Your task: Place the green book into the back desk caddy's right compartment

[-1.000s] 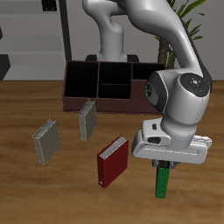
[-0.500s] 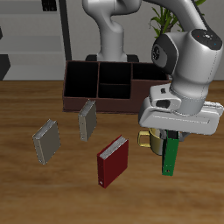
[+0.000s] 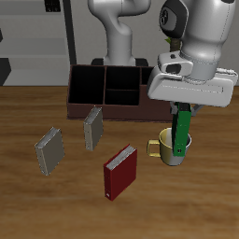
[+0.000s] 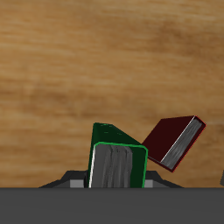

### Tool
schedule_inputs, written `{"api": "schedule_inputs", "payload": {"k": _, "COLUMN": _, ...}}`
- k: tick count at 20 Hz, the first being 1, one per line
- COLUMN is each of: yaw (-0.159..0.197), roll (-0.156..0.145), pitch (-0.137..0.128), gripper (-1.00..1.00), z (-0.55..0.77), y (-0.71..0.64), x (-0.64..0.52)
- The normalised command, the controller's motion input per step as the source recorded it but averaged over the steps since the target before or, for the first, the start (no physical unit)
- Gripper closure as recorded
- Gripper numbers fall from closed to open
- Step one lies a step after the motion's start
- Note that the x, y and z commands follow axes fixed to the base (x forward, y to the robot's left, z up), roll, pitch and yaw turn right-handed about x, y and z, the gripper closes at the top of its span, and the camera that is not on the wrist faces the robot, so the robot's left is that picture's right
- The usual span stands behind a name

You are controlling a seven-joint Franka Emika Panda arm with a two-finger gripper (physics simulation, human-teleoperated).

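The green book (image 3: 181,132), thin and bright with a dark edge, hangs upright in the air, clamped at its top by the gripper (image 3: 183,110). Its lower end shows in front of a yellow mug (image 3: 172,147). The caddy (image 3: 112,89) sits farther back, its right compartment hidden behind the arm. Bare table (image 3: 196,205) lies toward the front edge. The red book (image 4: 175,142) lies nearby; its far end is cut off in the wrist view.

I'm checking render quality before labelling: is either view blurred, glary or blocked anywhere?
Exterior view: sharp, evenly lit, no glare; the gripper and arm hide part of the back desk caddy, and the green book overlaps the yellow mug. Wrist view: the wood grain looks soft, the green book fills the foreground, and the red book is clear.
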Motion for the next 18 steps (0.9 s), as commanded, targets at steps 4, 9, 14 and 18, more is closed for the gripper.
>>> {"api": "schedule_inputs", "payload": {"k": 4, "yaw": -0.005, "roll": -0.005, "pitch": -0.053, "gripper": 1.0, "z": 0.49, "y": -0.06, "x": -0.6}}
{"api": "schedule_inputs", "payload": {"k": 9, "yaw": -0.007, "roll": 0.008, "pitch": -0.019, "gripper": 1.0, "z": 0.27, "y": -0.03, "x": -0.48}}
{"api": "schedule_inputs", "payload": {"k": 14, "yaw": -0.002, "roll": 0.009, "pitch": -0.032, "gripper": 1.0, "z": 0.3, "y": 0.05, "x": -0.76}}
{"api": "schedule_inputs", "payload": {"k": 18, "yaw": 0.01, "roll": -0.022, "pitch": -0.035, "gripper": 1.0, "z": 0.19, "y": 0.02, "x": -0.6}}
